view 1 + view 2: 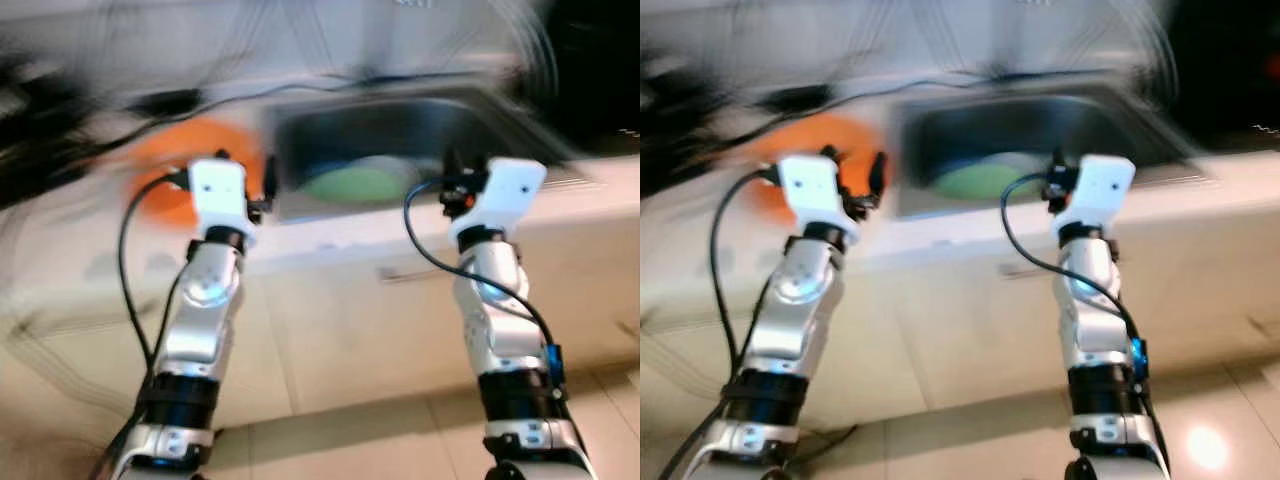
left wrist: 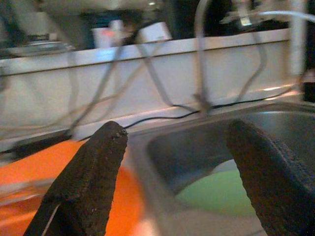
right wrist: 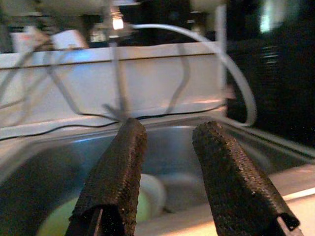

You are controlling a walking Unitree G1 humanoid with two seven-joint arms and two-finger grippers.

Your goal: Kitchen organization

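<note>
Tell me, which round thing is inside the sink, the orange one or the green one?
The green one lies down in the sink. The orange one sits outside it, on the counter to the robot's left, behind the left gripper.

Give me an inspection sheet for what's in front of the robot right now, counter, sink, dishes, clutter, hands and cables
Surface: pale counter with a steel sink set in it; head views are blurred.
Job's things: green plate lying in the sink; orange item on the counter at the sink's left, too blurred to identify.
Clutter: small boxes on the ledge behind the sink, indistinct.
Hands: left hand open, held over the sink's left edge; right hand open, held before the sink; both empty.
Cables: black cable along the back of the counter; black leads looping beside each forearm.
Surroundings: white back wall; tiled floor below.
</note>
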